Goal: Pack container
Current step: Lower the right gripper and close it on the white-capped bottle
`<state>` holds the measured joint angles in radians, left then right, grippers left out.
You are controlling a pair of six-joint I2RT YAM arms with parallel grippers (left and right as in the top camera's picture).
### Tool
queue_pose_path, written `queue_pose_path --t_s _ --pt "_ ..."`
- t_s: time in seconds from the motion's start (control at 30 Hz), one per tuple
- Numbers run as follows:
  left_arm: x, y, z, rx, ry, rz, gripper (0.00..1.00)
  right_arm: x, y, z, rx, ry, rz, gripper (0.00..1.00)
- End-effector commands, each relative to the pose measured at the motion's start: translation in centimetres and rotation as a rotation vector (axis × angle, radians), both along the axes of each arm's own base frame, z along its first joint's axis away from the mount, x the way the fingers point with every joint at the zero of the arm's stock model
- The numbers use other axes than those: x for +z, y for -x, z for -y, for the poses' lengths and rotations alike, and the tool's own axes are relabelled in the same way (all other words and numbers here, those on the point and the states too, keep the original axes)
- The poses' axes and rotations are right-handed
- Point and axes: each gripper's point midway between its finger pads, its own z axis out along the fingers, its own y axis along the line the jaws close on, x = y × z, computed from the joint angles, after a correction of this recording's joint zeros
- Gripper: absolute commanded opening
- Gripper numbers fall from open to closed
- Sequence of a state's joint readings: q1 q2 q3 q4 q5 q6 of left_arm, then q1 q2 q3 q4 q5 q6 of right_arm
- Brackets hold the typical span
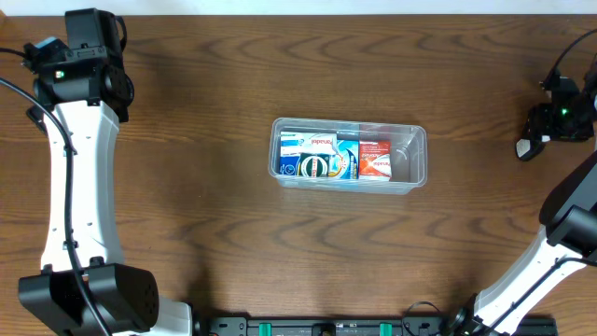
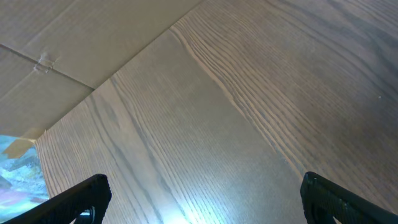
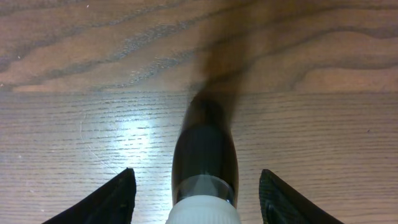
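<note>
The clear container (image 1: 411, 159) sits at the table's centre. It holds small boxes side by side, blue-and-white ones (image 1: 320, 156) and a red-and-white one (image 1: 374, 159); its right end shows no box. A dark bottle with a white cap (image 1: 525, 147) stands at the far right. In the right wrist view the bottle (image 3: 205, 143) stands between the spread fingers of my right gripper (image 3: 196, 173), which do not touch it. My left gripper (image 2: 204, 182) is open and empty above bare wood at the far left back, well away from the container.
The left arm (image 1: 82, 65) stands along the table's left side and the right arm (image 1: 569, 224) along the right side. Brown cardboard (image 2: 74, 31) lies beyond the table's edge in the left wrist view, with crumpled bluish plastic (image 2: 15, 168) at the left.
</note>
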<state>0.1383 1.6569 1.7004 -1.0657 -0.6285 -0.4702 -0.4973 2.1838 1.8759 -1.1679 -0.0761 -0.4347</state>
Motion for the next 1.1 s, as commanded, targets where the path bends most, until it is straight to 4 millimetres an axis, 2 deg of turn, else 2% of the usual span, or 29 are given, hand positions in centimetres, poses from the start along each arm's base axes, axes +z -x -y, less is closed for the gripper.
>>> queue_pose_path --t_s 0.0,0.03,0.23,0.33,0.47,0.73,0.87,0.97,1.07 --pt "0.0 0.1 -0.2 0.004 -0.011 -0.007 0.98 -0.7 0.2 0.0 0.002 -0.017 -0.010 0.56" --pt "0.0 0.1 -0.2 0.004 -0.011 -0.007 0.98 -0.7 0.2 0.0 0.002 -0.017 -0.010 0.54" --pt "0.0 0.1 -0.2 0.004 -0.011 -0.007 0.98 -0.7 0.3 -0.1 -0.006 -0.018 -0.011 0.51" --pt "0.0 0.1 -0.2 0.004 -0.011 -0.007 0.98 -0.8 0.3 -0.1 -0.011 -0.019 -0.011 0.43" --pt "0.0 0.1 -0.2 0.004 -0.011 -0.007 0.98 -0.8 0.2 -0.1 -0.020 -0.020 -0.011 0.41" --pt "0.0 0.1 -0.2 0.004 -0.011 -0.007 0.98 -0.8 0.2 0.0 -0.054 -0.024 -0.012 0.26" --pt "0.0 0.1 -0.2 0.004 -0.011 -0.007 0.98 -0.7 0.0 0.0 -0.095 -0.025 -0.004 0.23" --pt "0.0 0.1 -0.2 0.004 -0.011 -0.007 0.98 -0.2 -0.6 0.0 -0.197 -0.027 0.020 0.22" --pt "0.0 0.1 -0.2 0.004 -0.011 -0.007 0.98 0.7 -1.5 -1.3 -0.190 -0.053 0.054 0.22"
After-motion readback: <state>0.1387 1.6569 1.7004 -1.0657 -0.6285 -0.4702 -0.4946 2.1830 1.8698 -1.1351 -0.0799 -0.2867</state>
